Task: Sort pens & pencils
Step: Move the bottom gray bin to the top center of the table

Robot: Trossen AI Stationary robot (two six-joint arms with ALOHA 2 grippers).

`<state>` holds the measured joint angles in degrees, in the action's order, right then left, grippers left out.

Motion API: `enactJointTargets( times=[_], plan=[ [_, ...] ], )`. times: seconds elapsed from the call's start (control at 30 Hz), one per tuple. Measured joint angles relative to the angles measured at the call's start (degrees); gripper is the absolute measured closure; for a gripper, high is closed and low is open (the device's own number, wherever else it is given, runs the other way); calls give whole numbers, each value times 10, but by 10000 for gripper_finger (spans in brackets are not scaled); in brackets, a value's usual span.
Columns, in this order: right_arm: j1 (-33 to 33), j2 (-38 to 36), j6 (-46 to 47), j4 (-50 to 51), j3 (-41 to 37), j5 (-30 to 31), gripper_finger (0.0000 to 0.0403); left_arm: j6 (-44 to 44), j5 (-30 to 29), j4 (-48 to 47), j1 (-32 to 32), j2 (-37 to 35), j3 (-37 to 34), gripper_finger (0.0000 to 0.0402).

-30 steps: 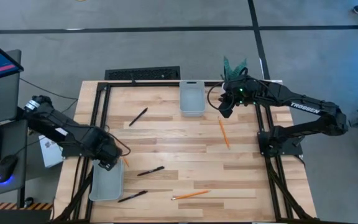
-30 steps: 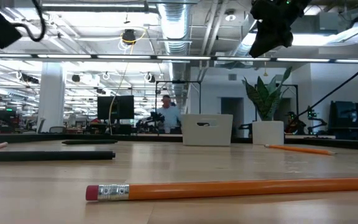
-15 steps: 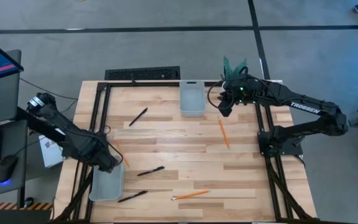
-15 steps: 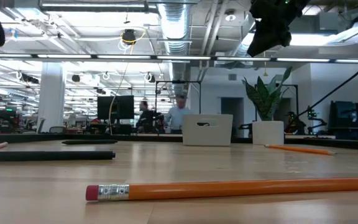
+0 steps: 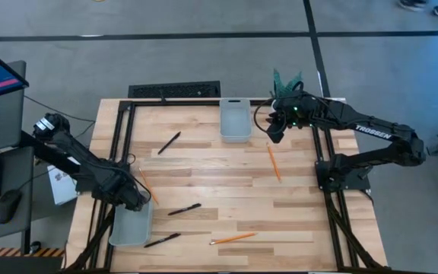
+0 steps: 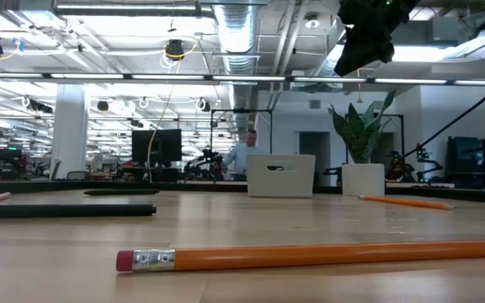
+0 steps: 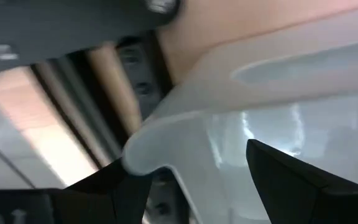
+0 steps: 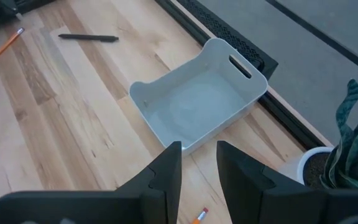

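While both grey plastic trays look empty from above, the sorting seems barely begun. On the pale wooden bench (image 5: 226, 175) three thin black pens lie loose: one (image 5: 169, 142) toward ten o'clock, one (image 5: 184, 208) near seven, one (image 5: 162, 240) lower, at about seven near the front edge. Three orange pencils are out too: one (image 5: 274, 162) at about two o'clock, one (image 5: 233, 238) at six, and one (image 5: 147, 187) at about eight, just beside the left tool (image 5: 137, 199). That tool hangs over the top corner of the near tray (image 5: 131, 227); whether it holds anything cannot be told here. The right tool (image 5: 275, 131) hovers at one o'clock, just beside the far tray (image 5: 235, 119) and above the pencil at two o'clock, apart from it.

At bench height, an orange pencil with a pink eraser (image 6: 327, 253) fills the foreground, a black pen (image 6: 64, 211) lies behind it at nine o'clock, and the right tool (image 6: 365, 46) hangs high, well clear of the wood.

Past the left wrist, the dark fingers (image 7: 291, 180) stand spread wide, released, with only the tray's pale rim (image 7: 185, 134) between them.

Past the right wrist, the fingers (image 8: 166, 171) are partly parted and carry nothing; the far tray (image 8: 197, 102) lies empty ahead, a pen (image 8: 89, 38) beyond it.
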<state>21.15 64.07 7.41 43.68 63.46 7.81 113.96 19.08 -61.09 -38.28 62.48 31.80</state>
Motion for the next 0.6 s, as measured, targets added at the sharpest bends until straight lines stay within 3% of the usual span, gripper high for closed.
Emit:
enactJointTargets(
  times=[0.37, 0.6],
  plan=[
    [0, 0, -4, 0, 0, 0, 280, 13, -3, 39, 0, 0, -21, 161],
    [0, 0, -4, 0, 0, 0, 280, 13, -5, 39, 0, 0, -21, 224]
  ],
)
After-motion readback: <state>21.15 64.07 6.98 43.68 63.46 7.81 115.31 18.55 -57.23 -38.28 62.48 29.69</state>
